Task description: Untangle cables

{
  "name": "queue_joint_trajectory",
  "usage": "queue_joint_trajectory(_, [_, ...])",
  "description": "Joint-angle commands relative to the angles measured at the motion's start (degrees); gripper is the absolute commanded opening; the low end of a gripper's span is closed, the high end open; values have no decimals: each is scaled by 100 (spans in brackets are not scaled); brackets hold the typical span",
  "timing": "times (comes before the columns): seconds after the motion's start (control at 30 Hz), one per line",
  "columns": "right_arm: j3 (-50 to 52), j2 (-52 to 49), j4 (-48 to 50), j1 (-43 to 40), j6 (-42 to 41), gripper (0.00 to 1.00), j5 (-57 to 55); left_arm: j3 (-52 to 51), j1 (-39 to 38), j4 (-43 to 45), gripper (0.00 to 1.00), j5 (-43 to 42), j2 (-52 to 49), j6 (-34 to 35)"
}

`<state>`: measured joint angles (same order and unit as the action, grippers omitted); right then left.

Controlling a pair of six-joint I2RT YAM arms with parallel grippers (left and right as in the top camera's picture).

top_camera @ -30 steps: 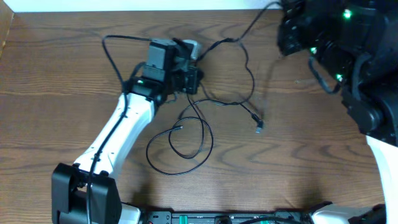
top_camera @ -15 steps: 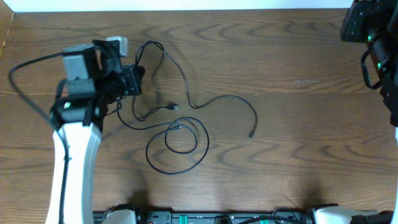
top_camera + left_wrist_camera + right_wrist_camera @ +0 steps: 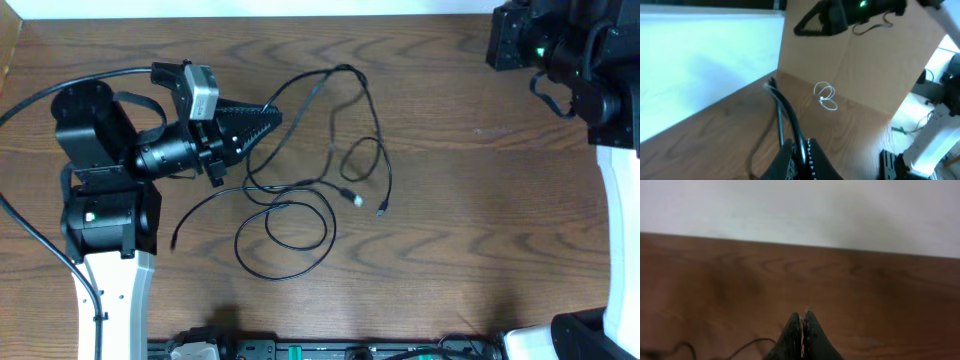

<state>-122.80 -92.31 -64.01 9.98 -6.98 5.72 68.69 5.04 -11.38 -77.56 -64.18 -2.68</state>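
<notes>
Left side: the left arm's black two-finger gripper (image 3: 274, 117) lay level over the brown wooden table (image 3: 480, 260), pointing right. Its base was cut off in the wrist view, but the jaws were seen pinched on one strand of the thin black cables (image 3: 287, 203), which rose from the fingertips towards the table's far edge. The arm's own thick black lead (image 3: 40, 95) arched off the left margin.

Centre: the cables lay loosely looped on the table right of the gripper, one round loop nearest the front and taller loops behind. Two pale plug ends (image 3: 348, 197) lay just beside each other. Where strands crossed, which lay on top could not be told. A small pale loop (image 3: 825, 97) in the left wrist view was too faint to identify.

Right side: the right arm (image 3: 560, 50) was cut off by the frame; its gripper (image 3: 801, 327) was closed on nothing, above bare wood.

Against half a second earlier, the left gripper had swung rightward, the cables had changed shape, and the right arm had come further in.
</notes>
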Motion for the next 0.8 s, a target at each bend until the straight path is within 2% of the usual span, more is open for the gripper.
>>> queue_joint_trajectory(0.0, [-11,63,-9,-11,37,1,210,0,2,557,7,-81,22,1126])
queue_joint_trajectory(0.07, [-9,63,-13,37,37,1,245,0,2,1108,8,-319,22,1609])
queue_joint_trajectory(0.13, [-9,59,-13,122,39,1,243,0,-39,1880,8,-953,22,1840])
queue_joint_trajectory(0.2, [-9,52,-4,229,44,1,240,0,-105,2350,7,-1113,24,2037])
queue_joint_trajectory(0.3, [-9,33,-17,452,103,1,258,0,-92,2284,7,-577,2,2103])
queue_joint_trajectory(0.4, [-9,-2,-122,758,796,4,573,0,-61,1947,8,-26,-66,2100])
queue_joint_trajectory(0.53, [-9,-140,-662,1241,2332,24,817,0,-61,1803,7,68,-245,2098])
queue_joint_trajectory(0.6, [-9,-249,-1001,1401,2955,40,820,0,-61,1784,7,66,-334,2100])
queue_joint_trajectory(0.63, [-9,-306,-1130,1460,3195,45,820,0,-61,1784,7,61,-361,2103])
queue_joint_trajectory(0.67, [-9,-420,-1255,1528,3436,60,817,0,-61,1784,7,39,-396,2105])
queue_joint_trajectory(0.7, [-9,-511,-1294,1561,3495,68,828,0,-61,1784,7,22,-400,2107])
queue_joint_trajectory(0.77, [-9,-686,-1296,1606,3493,76,839,0,-61,1786,7,22,-391,2188])
